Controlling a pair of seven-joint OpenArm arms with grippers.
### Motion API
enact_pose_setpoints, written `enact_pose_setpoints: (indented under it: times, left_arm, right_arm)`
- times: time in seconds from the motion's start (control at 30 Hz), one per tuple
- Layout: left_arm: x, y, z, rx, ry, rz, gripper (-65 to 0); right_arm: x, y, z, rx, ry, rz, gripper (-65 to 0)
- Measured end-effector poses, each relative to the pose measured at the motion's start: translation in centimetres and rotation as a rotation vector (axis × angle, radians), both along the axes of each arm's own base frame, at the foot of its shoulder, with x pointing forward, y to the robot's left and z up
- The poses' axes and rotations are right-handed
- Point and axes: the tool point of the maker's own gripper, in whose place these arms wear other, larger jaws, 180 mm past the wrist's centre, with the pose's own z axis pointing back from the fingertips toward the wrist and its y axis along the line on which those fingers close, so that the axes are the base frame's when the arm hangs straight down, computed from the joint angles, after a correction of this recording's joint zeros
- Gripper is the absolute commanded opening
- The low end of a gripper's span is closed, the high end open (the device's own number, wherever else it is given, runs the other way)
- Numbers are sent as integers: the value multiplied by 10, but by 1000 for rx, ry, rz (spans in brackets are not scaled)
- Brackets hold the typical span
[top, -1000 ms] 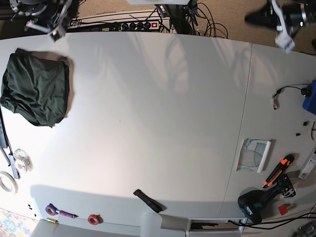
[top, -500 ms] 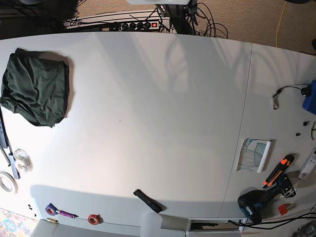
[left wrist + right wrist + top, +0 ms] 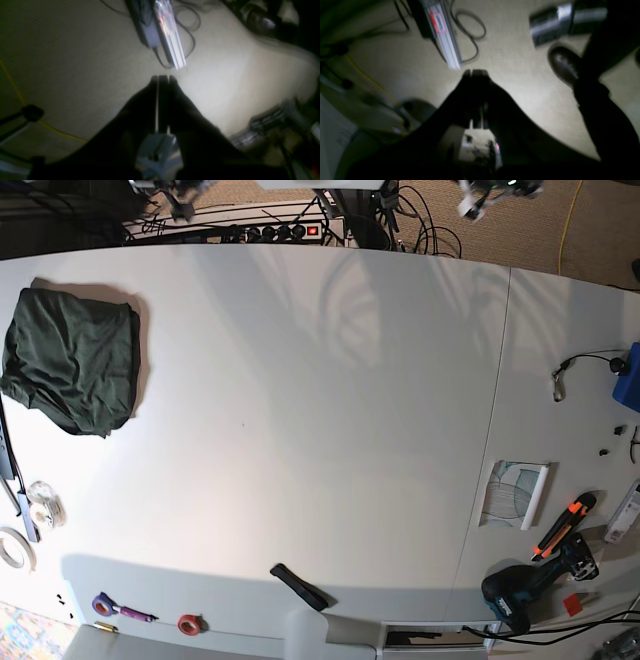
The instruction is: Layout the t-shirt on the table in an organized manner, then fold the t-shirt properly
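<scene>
- T-shirt (image 3: 70,360): dark green, bunched in a rough rectangle by the table's (image 3: 330,430) left edge in the base view, with nothing touching it.
- My right gripper (image 3: 475,72) and left gripper (image 3: 161,77) are both clenched on nothing, out over the carpet (image 3: 62,50).
- I'd open the right one, pinch just one outer edge, then drag toward the middle.

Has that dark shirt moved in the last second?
No. The t-shirt still lies at the same spot above the tape roll, near the table's left edge.
</scene>
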Motion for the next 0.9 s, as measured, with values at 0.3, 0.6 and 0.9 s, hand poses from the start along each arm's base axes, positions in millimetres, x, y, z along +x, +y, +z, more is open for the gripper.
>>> enact_pose_setpoints:
  times: [0.3,0.6,0.9]
  left_arm:
    - [55,-74,-20,21,-76,26,-650]
    - [76,-73,-21,62,-113,40,-650]
    - [92,-72,-19,67,-149,19,-650]
  right_arm:
    - [62,56,-14,-37,-63,21,-650]
    - [57,71,-15,-16,-50,20,-650]
    - [80,79,-11,3,-107,28,-650]
